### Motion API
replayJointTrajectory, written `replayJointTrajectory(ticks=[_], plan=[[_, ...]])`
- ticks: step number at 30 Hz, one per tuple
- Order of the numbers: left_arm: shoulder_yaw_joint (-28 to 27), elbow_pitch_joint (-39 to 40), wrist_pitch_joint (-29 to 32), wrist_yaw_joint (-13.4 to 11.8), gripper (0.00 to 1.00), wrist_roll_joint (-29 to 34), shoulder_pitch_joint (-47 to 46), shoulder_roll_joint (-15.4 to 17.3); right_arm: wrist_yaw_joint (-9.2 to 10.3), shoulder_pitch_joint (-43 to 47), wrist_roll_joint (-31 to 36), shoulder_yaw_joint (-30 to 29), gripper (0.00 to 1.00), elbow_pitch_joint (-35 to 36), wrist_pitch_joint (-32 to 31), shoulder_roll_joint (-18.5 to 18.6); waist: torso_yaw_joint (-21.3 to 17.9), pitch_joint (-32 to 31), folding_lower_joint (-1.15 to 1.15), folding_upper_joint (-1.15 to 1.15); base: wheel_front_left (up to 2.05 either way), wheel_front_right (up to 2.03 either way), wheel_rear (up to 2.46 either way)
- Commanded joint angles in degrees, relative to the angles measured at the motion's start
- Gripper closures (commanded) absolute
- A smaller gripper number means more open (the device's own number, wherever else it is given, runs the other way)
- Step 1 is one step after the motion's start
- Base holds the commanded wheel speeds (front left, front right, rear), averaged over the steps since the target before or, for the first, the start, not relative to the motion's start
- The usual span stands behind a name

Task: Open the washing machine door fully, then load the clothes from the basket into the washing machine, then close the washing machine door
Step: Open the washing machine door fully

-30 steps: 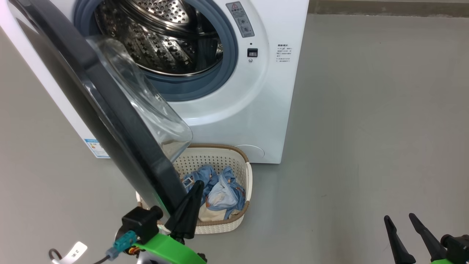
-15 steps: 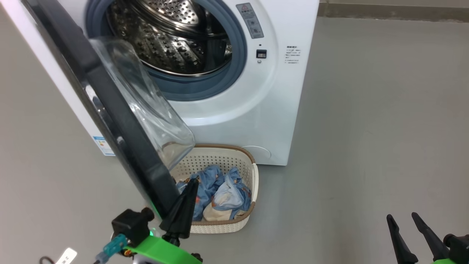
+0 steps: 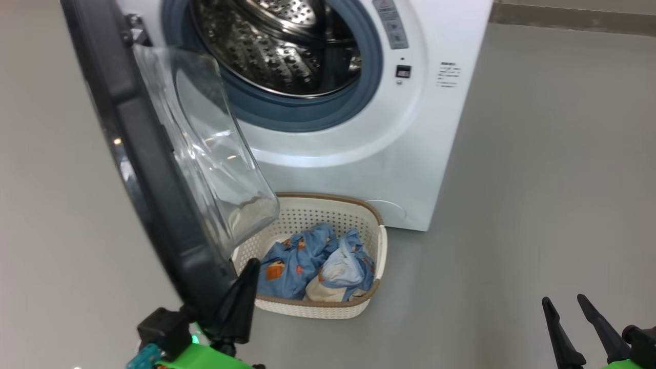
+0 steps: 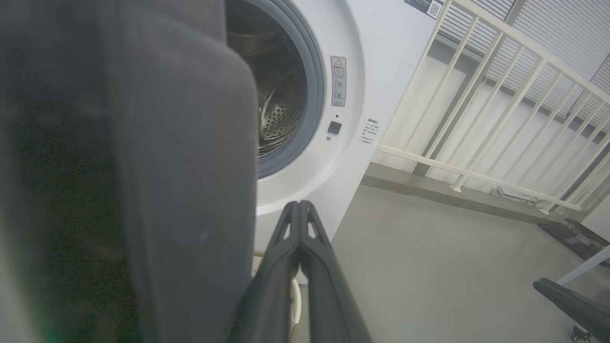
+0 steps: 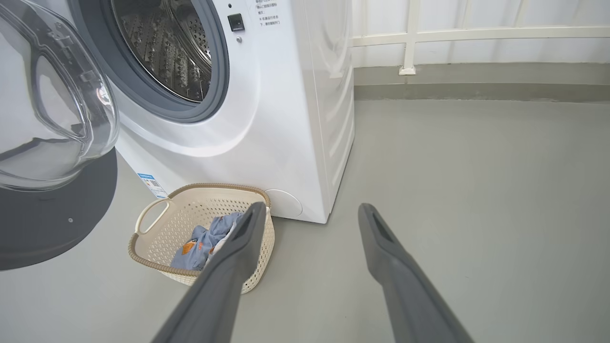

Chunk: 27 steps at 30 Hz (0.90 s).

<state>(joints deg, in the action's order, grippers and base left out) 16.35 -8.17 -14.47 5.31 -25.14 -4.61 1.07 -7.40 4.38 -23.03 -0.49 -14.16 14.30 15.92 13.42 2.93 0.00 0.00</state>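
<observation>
The door (image 3: 138, 169) stands just left of the left gripper (image 3: 251, 265), which is pinched together; the right gripper (image 3: 564, 300), spread apart, hangs well away.

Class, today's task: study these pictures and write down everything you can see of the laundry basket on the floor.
The basket is a small cream-white rectangular tub with rounded corners, seemingly plastic, its walls perforated all over, topped by a brown woven-look rim, with a white loop handle at one side. It stands upright on the grey floor just before the washing machine; whether they touch is unclear. Crumpled blue clothes lie inside. In the head view the open door hides one corner.
</observation>
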Motion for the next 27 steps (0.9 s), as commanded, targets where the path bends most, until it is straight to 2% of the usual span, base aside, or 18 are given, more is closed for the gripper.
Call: replayJointTrajectory(ticks=[1,13,27], plan=[[-4.41,1.04,-0.52,-1.08,1.0,0.48,-1.16,1.81,-0.09,-0.89,0.23,1.1,0.0,1.45,0.7,1.43,0.98,0.29,0.0,0.0,0.0,0.0,0.0],[-11.41,4.92,-0.52,-3.53,1.0,2.56,3.63,3.45,-0.09,-1.16,0.29,0.7,0.0,1.54,0.7,1.68,6.16,1.06,0.0,0.0,0.0,0.0,0.0],[-23.75,-0.86,-0.52,-5.33,1.0,1.77,-1.44,8.47,-0.09,-1.69,0.54,1.06,0.0,1.85,0.7,1.8,7.79,2.92,0.0,0.0,0.0,0.0,0.0]])
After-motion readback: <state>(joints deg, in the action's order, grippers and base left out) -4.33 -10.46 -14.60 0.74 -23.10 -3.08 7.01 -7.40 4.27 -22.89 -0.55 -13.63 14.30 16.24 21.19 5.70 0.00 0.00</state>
